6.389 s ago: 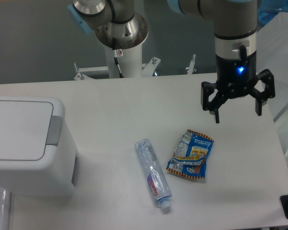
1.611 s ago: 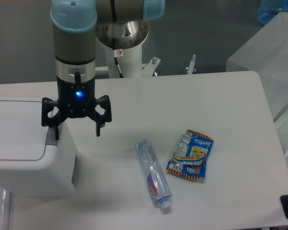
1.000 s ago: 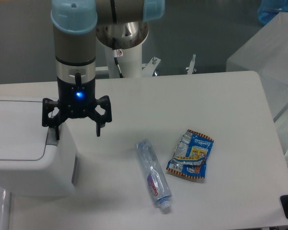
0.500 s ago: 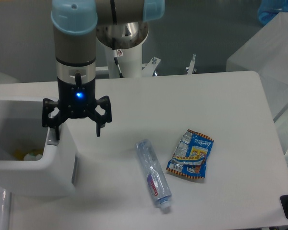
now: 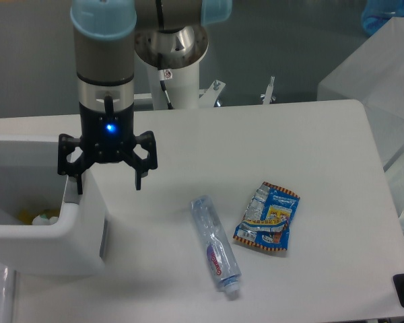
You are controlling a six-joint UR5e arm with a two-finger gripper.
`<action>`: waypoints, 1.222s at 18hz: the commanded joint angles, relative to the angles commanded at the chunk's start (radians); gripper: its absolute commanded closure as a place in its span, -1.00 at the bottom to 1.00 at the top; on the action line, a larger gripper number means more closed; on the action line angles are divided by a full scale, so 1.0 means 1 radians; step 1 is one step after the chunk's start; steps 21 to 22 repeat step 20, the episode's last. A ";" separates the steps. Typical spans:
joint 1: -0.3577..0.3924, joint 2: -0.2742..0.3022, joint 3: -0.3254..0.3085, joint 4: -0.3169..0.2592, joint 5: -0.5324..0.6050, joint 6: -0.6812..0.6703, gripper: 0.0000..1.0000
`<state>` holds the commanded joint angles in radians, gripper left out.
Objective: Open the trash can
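The white boxy trash can (image 5: 67,242) stands at the table's left edge. Its lid is up and out of sight, so the inside shows, with something yellow and white (image 5: 37,218) at the bottom. My gripper (image 5: 108,180) hangs open over the can's right rim. Its left fingertip (image 5: 77,186) sits at the grey push tab (image 5: 71,197), which is mostly hidden behind it. Its right fingertip (image 5: 138,183) is over the table beside the can. Nothing is held.
A clear plastic bottle (image 5: 215,245) lies on the table's middle front. A blue and yellow snack wrapper (image 5: 268,217) lies just to its right. The robot's white base post (image 5: 175,74) stands at the back edge.
The gripper came from the far right to the can's push tab. The lid, shut a second ago, has sprung open. The gripper has now lifted slightly.
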<state>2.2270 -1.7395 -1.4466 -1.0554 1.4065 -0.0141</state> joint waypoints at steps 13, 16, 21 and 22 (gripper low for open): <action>0.305 -0.002 0.009 -0.003 0.154 0.435 -1.00; 0.345 -0.005 -0.001 -0.008 0.154 0.548 -1.00; 0.367 -0.002 -0.003 -0.006 0.154 0.569 -1.00; 0.367 -0.002 -0.003 -0.006 0.154 0.569 -1.00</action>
